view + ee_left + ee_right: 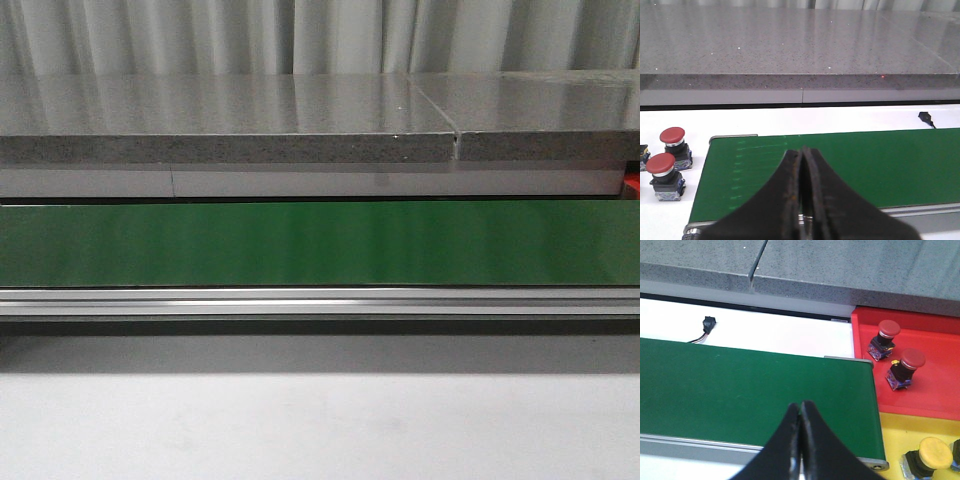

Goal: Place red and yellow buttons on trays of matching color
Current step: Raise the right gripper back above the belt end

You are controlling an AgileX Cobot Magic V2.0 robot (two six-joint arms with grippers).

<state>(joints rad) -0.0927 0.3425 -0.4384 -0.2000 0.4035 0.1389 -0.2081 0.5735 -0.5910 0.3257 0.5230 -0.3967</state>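
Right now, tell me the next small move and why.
Probably open the left end effector and reach toward the nearer red button beside the green belt. Two red buttons stand there outside any tray, while the red tray already holds two and the belt is bare. Both end effectors are shut and hold nothing.

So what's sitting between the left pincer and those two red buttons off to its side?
In the left wrist view, only bare green belt and white table separate the shut left pincer from the red buttons.

even indoor light, soft glare on the stone slab (230, 110), front view slightly soft.
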